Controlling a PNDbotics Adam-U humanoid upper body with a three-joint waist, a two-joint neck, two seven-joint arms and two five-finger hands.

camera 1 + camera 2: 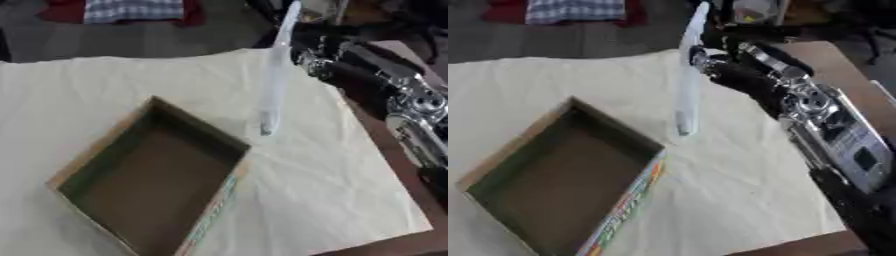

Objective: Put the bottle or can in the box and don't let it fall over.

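My right hand (732,75) comes in from the upper right, its fingers open beside the upper part of a slim, clear bottle (686,95). The bottle stands nearly upright, its lower end on the cream cloth (332,190) and just beside the far right corner of the open cardboard box (153,180); it is not yet inside. I judge the step to be the reach to grasp the bottle: I should then lift the base clear of the wall, bring it over the bare brown floor, lower it straight and let go only once it stands level. Such a tall, narrow thing would tip easily. The box's side carries coloured print, but I cannot read it, and I see no label on the bottle. My left hand is out of sight.
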